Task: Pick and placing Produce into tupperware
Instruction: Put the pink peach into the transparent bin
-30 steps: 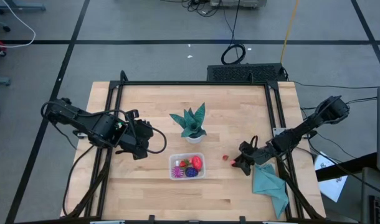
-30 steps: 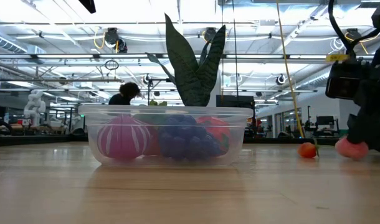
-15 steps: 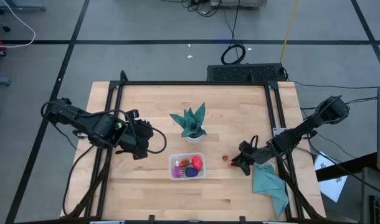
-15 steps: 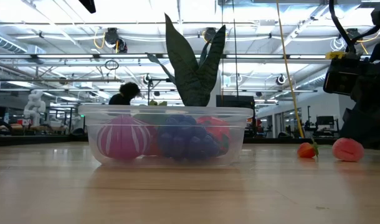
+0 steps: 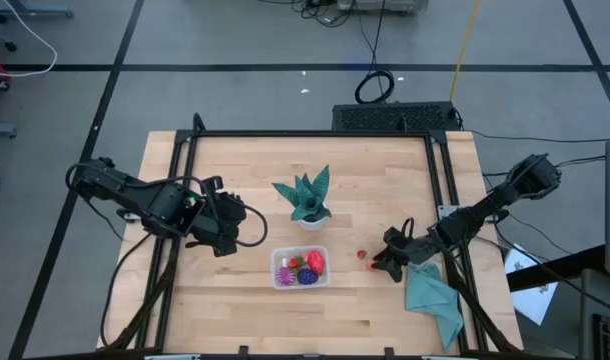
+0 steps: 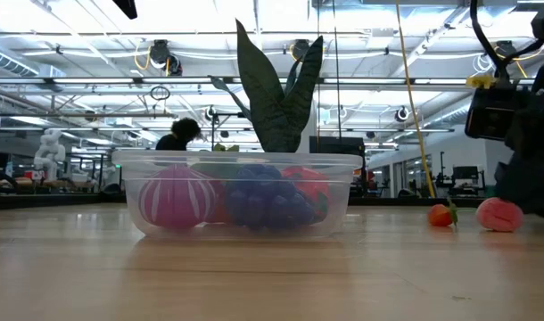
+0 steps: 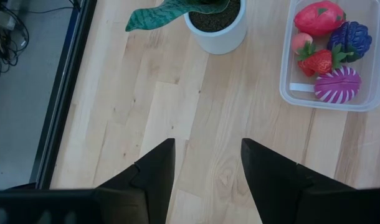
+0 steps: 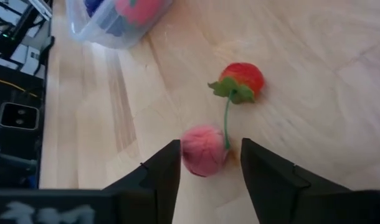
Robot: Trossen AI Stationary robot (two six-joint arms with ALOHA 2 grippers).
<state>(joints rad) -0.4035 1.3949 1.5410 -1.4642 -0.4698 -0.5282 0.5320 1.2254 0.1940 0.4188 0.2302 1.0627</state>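
The right pincer [image 8: 205, 163] sits low over the tabletop [image 5: 385, 190] to the right of the tupperware [image 5: 301, 268], its two dark fingers [image 8: 159, 171] spread open with a pink round fruit [image 8: 204, 158] lying on the wood between them; it is not gripped. Just beyond that fruit, toward the tupperware, lies a red strawberry [image 8: 241, 79] with a green leafy cap and a thin stem. In the low view the pink fruit [image 6: 498, 214] and the strawberry [image 6: 441, 215] rest on the wood near each other, well apart from the tupperware.

The tupperware [image 7: 302, 93] holds a pink-purple striped ball [image 7: 337, 84], a dark purple piece [image 7: 350, 39], a larger red piece [image 7: 319, 17] and a strawberry [image 7: 319, 61].

The left pincer [image 7: 205, 163] waits to the left of the tupperware, fingers open and empty. A teal plant [image 5: 307, 197] in a white pot stands just behind the tupperware, and a teal cloth [image 5: 435, 298] lies to its right, beyond the right pincer.
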